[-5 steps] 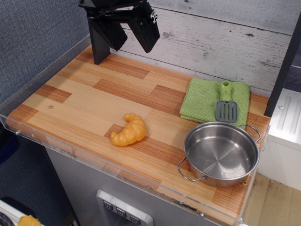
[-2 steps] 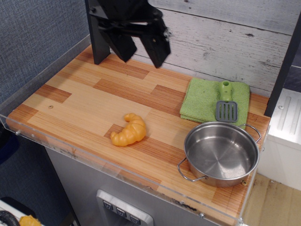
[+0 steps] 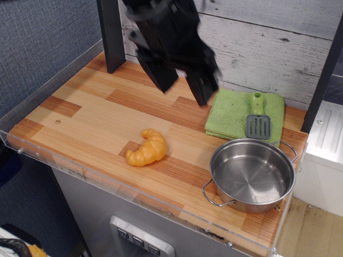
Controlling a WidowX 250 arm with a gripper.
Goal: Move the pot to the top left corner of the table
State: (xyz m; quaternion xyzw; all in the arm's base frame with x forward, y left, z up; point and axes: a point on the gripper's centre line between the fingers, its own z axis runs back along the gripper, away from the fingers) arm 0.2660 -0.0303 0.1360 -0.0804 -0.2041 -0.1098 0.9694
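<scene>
matt black plastic on the gripper [image 3: 184,90], fingers spread over striped wood planks of the table [image 3: 91,115], smooth with a soft sheen. below it, a glossy orange plastic croissant [image 3: 147,148]. off to its right, a nubbly green cloth [image 3: 231,111] under a matt grey and green plastic spatula [image 3: 258,118], then the pot [image 3: 252,174], polished steel, mirror-bright. clear acrylic rim [image 3: 134,194] along the table edge.

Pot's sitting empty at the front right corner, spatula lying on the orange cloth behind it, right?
Not quite: the cloth is green, not orange, as the observation.image view shows. The pot is empty at the front right corner, with the spatula on the cloth behind it.
</scene>
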